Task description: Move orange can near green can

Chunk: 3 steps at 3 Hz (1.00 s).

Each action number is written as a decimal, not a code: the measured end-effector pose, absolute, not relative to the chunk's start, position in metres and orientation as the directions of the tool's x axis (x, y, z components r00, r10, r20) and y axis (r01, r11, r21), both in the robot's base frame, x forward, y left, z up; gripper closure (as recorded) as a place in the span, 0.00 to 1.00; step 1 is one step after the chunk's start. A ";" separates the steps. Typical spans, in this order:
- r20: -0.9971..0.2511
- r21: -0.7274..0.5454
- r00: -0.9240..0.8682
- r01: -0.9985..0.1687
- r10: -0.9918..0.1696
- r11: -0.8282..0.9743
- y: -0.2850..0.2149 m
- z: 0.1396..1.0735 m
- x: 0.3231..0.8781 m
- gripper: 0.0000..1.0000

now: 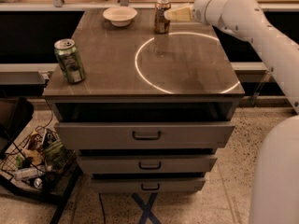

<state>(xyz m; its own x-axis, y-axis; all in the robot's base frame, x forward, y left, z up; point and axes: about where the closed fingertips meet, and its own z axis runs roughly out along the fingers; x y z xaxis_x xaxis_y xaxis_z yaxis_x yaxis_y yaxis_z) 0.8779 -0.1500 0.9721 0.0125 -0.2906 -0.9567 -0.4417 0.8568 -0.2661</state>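
An orange can (pixel 162 16) stands upright at the back edge of a dark drawer cabinet's top (pixel 107 78), its long axis vertical and its silver lid facing up. The white robot arm (pixel 254 29) reaches in from the right. Its pale gripper (pixel 172 14) is level with the can's upper half and points left, tip right beside the can. Whether it touches cannot be told, but the gripper is spread.

The green can (pixel 69 60) is also upright, lid up, near the front left corner and close to the left edge, well apart from the orange can. A white bowl (pixel 120 15) sits at the back edge, left of the orange can and apart from it.

A bright ring of light (pixel 136 62) lies across the right half of the top. The orange can stands just outside its rear arc, and the ring's right side runs out to the top's right edge. The surface between the two cans is bare along a diagonal.

Below are three drawers (pixel 145 135). A wire basket (pixel 37 164) of clutter sits on the speckled floor (pixel 224 190) at the left.
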 end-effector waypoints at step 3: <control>-0.971 -0.189 -0.044 -0.467 -0.236 0.864 -0.118 0.928 0.946 0.00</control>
<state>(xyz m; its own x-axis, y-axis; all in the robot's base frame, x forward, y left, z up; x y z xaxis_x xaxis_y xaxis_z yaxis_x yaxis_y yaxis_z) 0.9462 -0.1182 0.9276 -0.0436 -0.2360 -0.9708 -0.4666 0.8640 -0.1891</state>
